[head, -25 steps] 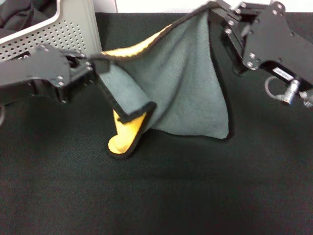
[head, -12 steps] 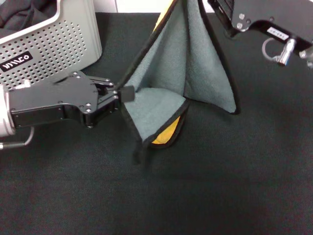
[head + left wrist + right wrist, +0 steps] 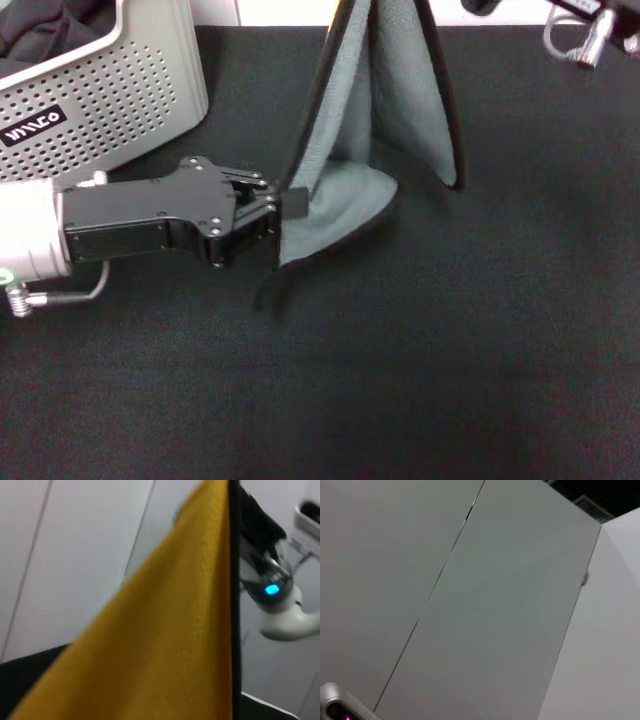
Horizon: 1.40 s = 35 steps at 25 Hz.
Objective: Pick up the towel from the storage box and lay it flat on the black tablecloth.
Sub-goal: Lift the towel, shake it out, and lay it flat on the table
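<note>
The towel (image 3: pixel 400 110) hangs in a steep fold above the black tablecloth (image 3: pixel 450 350), grey-green face toward the head view, and its top runs out of that view. My left gripper (image 3: pixel 285 205) is shut on the towel's lower black-edged corner, just above the cloth. In the left wrist view the towel's yellow-orange face (image 3: pixel 165 645) fills the middle of the picture. There the dark body of my right gripper (image 3: pixel 252 522) meets the towel's upper edge and holds it up. In the head view only part of the right arm (image 3: pixel 590 25) shows. The storage box (image 3: pixel 110 100) stands at the back left.
A dark cloth (image 3: pixel 40 25) lies inside the storage box. The tablecloth stretches wide in front of and to the right of the towel. A pale wall lies beyond the table's far edge.
The right arm has risen out of the top of the head view, pulling the towel up taut. The left gripper has moved right and nearer with its corner. The yellow underside no longer shows.
</note>
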Each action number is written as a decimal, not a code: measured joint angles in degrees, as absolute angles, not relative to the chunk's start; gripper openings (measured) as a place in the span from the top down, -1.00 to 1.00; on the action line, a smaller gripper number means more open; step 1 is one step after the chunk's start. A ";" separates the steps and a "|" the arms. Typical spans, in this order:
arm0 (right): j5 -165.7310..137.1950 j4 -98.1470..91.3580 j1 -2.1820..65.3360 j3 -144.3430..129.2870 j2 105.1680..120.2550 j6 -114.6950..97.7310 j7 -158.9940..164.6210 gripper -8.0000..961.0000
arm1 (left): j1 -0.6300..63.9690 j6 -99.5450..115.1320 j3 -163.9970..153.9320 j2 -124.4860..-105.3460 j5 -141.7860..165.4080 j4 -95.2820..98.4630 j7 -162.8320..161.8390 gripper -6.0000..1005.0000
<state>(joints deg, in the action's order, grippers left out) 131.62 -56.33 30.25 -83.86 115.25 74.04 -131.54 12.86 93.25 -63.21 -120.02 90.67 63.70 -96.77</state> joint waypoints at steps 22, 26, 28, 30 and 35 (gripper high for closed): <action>117.01 -63.85 37.41 -73.72 115.33 73.75 -119.65 0.97 | 15.55 93.10 -64.52 -120.11 86.18 54.26 -89.61 0.93; 117.01 -63.99 37.38 -72.14 115.22 74.72 -119.24 0.97 | 15.97 93.14 -64.68 -120.13 86.26 53.46 -89.59 0.93; 117.04 -64.17 37.36 -71.23 115.27 75.40 -119.15 0.97 | 16.02 93.19 -65.19 -120.12 86.11 53.09 -89.58 0.93; 117.21 -64.33 37.16 -70.40 115.42 75.99 -119.14 0.97 | 16.03 93.21 -65.58 -120.10 86.08 53.00 -89.58 0.93; 117.46 -64.43 37.11 -69.43 115.53 76.83 -119.01 0.97 | 16.21 93.25 -66.67 -120.06 86.15 52.38 -89.55 0.93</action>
<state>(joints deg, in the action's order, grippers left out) 117.46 -64.43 37.11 -69.43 115.53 76.83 -119.01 16.21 93.25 -66.67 -120.06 86.15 52.38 -89.55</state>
